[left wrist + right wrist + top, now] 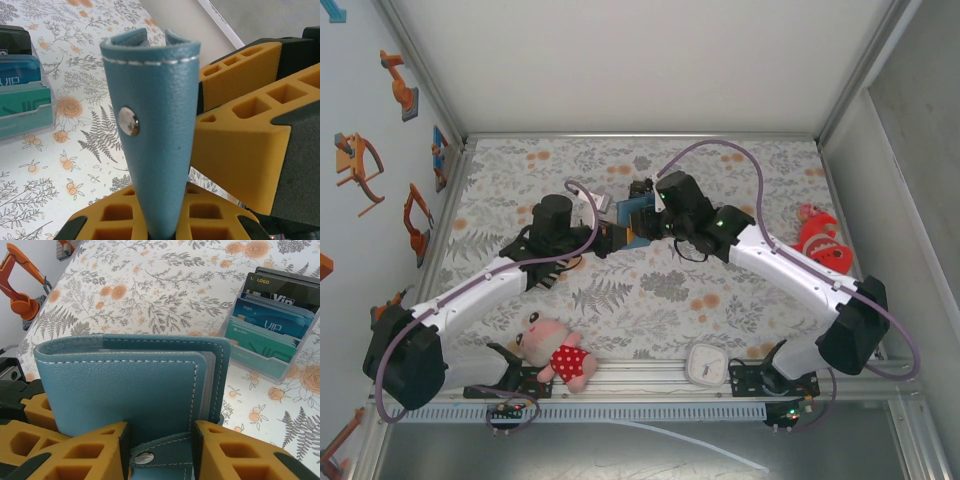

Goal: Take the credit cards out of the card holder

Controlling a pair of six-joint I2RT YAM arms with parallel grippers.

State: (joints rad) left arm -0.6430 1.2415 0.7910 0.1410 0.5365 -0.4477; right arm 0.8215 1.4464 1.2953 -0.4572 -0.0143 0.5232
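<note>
- I see the card holder [125, 390] near the middle of the floral tabletop [650, 290], caught between my two tools where the arms meet.
- It is folded shut like a book and stands on edge. My right wrist camera faces its broad blue side with the white stitching.
- The left tool [167, 216] is clamped narrow on the card holder. On my left wrist feed, the thin edge of the blue leather runs down between its yellow fingers [125, 217].
- A metal snap stud [128, 121] sits on the leather edge that faces that camera.
- The right tool [161, 460] has its fingers partway apart, one on each side of the closure strap [165, 449] at the card holder's lower edge.
- Those fingers are not yet gripping the strap, only flanking it.
- The credit cards [272, 322] stand in rows in a clear stand [260, 369] on the tabletop, near the card holder but apart from it.
- A black card is at the back, blue ones marked VIP are in the middle, and a teal one is in front.
- At the near edge I see a pink plush doll [560, 350] and a small white clock [705, 365]. A red plush toy [820, 240] lies off to the right.
</note>
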